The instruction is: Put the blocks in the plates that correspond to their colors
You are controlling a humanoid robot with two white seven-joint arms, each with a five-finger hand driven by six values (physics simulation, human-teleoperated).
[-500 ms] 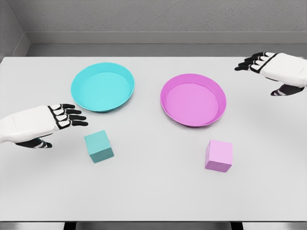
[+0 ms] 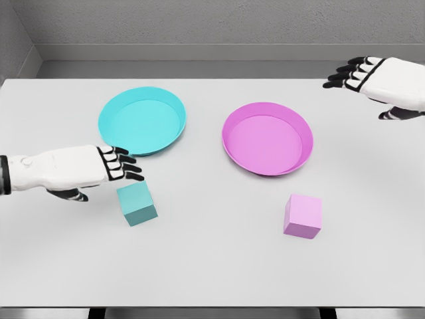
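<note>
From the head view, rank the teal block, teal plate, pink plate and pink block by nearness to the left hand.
From the left hand:
1. Teal block, just below its fingertips.
2. Teal plate, just behind the hand.
3. Pink plate, right of centre.
4. Pink block, front right.

Teal block [image 2: 136, 203], teal plate [image 2: 111, 106]; pink block [image 2: 303, 216], magenta plate [image 2: 307, 136]. Desk [image 2: 212, 266] plain white. Hands white with black fingers [image 2: 126, 167].

Simulated test space: bare grey walls [image 2: 199, 23], white table [image 2: 212, 266].
</note>
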